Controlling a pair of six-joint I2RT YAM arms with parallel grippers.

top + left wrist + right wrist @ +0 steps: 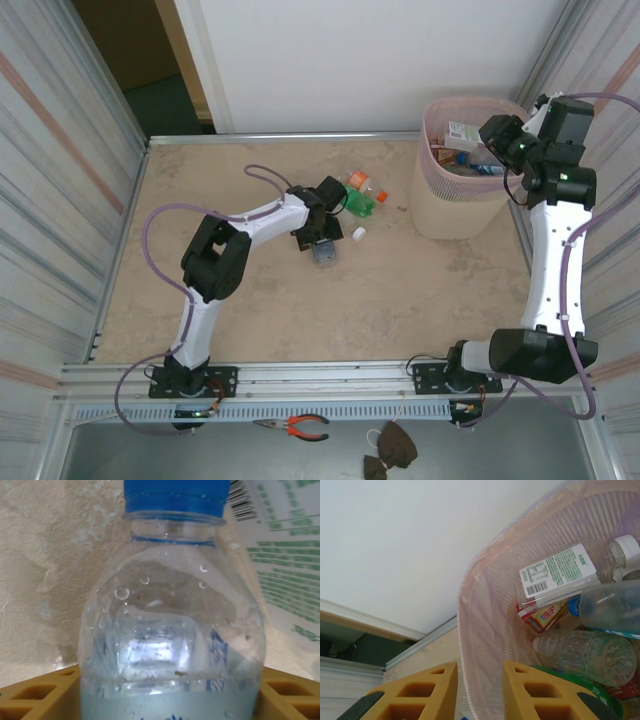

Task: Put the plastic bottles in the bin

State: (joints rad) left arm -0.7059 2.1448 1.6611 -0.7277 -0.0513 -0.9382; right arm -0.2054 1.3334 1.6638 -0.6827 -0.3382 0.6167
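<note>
Beige marbled tabletop (pixel 400 300), walled by corrugated metal panels, carries most of the items. Tall tapered pale pink plastic bin with a perforated upper band (pixel 440 215) stands at the far right of the table. The right wrist view looks into it past its ribbed wall (pixel 485 630). The right gripper (pixel 497 135) hovers at the bin's rim, its yellow fingers (pixel 420 690) a narrow gap apart with nothing gripped between them. The left gripper (pixel 322 243) is lowered to the table's middle, well apart from the bin. Its yellow fingers (pixel 40 695) stand open on both sides of a clear plastic bottle with a blue cap (pixel 170 630), which lies on the table (pixel 325 253) and has droplets inside its wall. Inside the bin lie a clear bottle with a white, green-printed barcode label (pixel 560 572), a clear ribbed bottle (pixel 585 655), a green bottle (pixel 575 680) and a red-and-yellow wrapper (pixel 542 617). On the table, just beyond the left gripper, lies a green plastic bottle (pixel 360 203) beside an orange-topped bottle (pixel 357 180). Red-handled pliers (pixel 300 427) rest on the grey shelf below the arm bases. A small white loose cap (pixel 359 233) lies on the table between the left gripper and the bin.
</note>
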